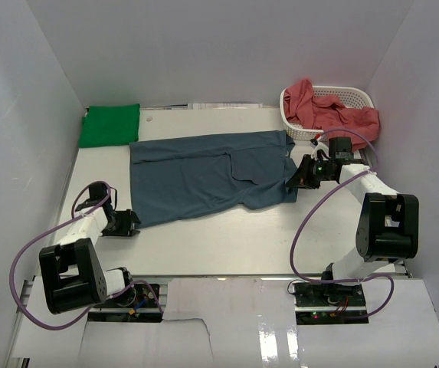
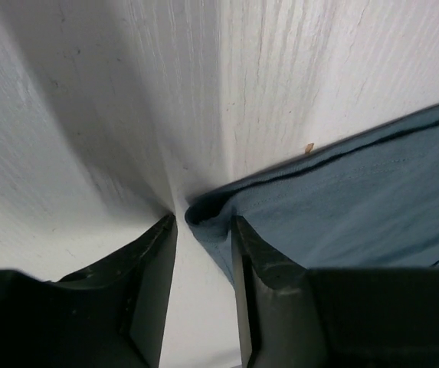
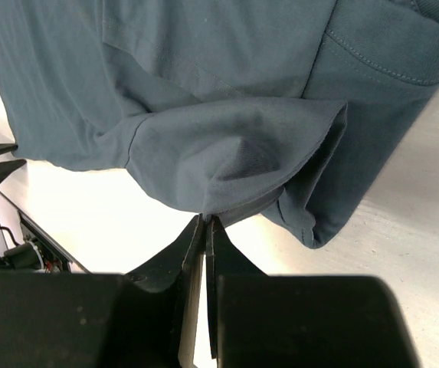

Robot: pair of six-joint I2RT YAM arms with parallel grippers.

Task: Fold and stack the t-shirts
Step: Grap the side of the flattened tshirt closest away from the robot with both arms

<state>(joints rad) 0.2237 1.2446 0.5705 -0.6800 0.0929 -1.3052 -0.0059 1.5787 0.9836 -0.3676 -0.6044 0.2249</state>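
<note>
Across the middle of the white surface (image 1: pixel 227 238) you've got the slate blue short-sleeved cloth t-shirt (image 1: pixel 204 176) lying mostly flat. It runs from the near left toward the far right, with a flap folded over onto itself near the right end. The right hand (image 1: pixel 302 175) is at that right end, and its wrist view shows the jaws pinched tight on a bunched-up bit of sleeve, with the cloth puckering right where the tips meet. The left hand (image 1: pixel 123 222) is down low at the shirt's near left corner. From its own camera the fingers (image 2: pixel 154 268) are partway apart and the rolled hem corner sits right at the gap between the tips. Bare surface shows in the gap, so as far as I can see it's got nothing gripped. Off in the far left corner there's a bright green cloth shirt (image 1: pixel 110 124) folded into a neat rectangle, just beside the blue one's far left corner. The far right corner has a white perforated plastic basket (image 1: pixel 357 93) with salmon red cloth shirts (image 1: pixel 334 113) heaped in it and spilling over the rim, close to the right hand.
</note>
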